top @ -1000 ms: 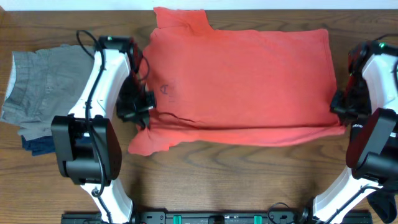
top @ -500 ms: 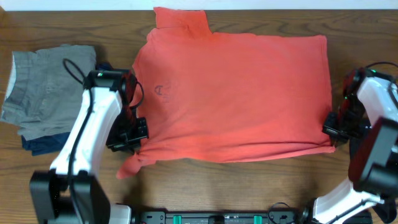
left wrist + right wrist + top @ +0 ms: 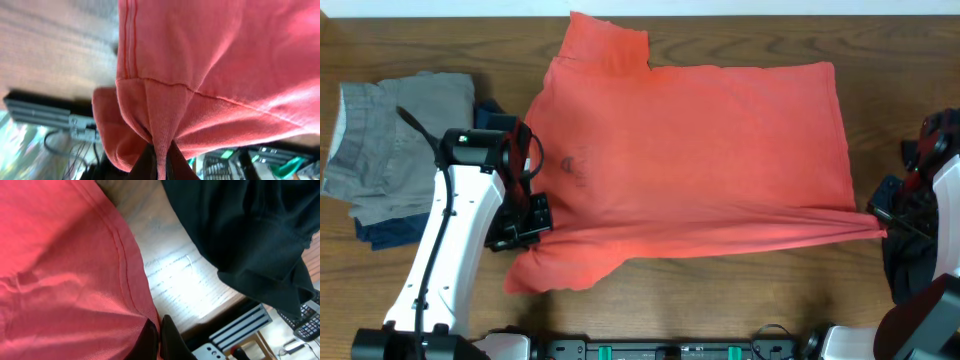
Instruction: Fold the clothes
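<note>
Here we are pinching with both claws: our left gripper [image 3: 538, 224] is clamping the coral-red T-shirt [image 3: 700, 150] by its near-left sleeve, our right gripper [image 3: 883, 222] its near-right hem corner. The shirt is lying stretched across the wooden table [image 3: 720, 290], a black garment [image 3: 250, 230] lying just right.

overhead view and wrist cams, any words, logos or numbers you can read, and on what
No text can be read in any view.
On the coral-red T-shirt, a small dark mark: too blurred to read.
No print shows on the black garment or the grey garment.
</note>
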